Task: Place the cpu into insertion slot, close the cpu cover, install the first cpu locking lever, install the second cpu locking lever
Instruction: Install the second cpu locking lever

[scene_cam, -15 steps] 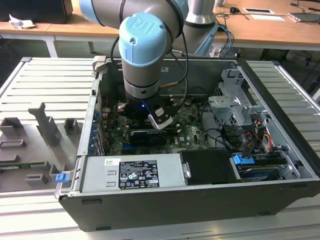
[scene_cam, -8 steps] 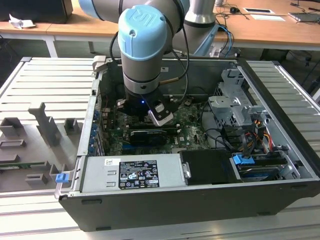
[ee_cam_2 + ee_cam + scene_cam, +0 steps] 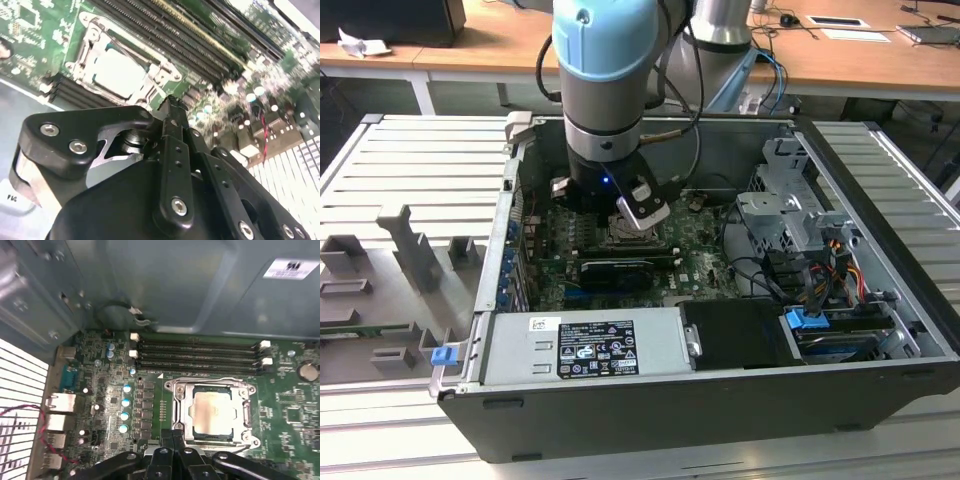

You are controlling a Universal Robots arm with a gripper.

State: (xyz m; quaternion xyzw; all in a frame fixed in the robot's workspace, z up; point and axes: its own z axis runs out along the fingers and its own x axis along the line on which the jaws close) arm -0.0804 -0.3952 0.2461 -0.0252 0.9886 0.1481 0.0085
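Seated in the socket of the open computer case (image 3: 880, 300) under the lowered cpu cover (image 3: 180, 407), the cpu (image 3: 214, 411) — placing and closing apparently done, levers' state unclear — with the gripper (image 3: 172, 436) just beside it, fingers pressed together on nothing.

A slatted metal table (image 3: 410, 160) carries an open computer case (image 3: 720, 400); grey fixtures (image 3: 405, 250) alongside.

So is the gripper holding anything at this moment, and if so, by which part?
Nothing is held. The gripper hangs by the socket with its jaws shut on nothing. The cpu sits in the socket, and the cpu cover lies closed over it.
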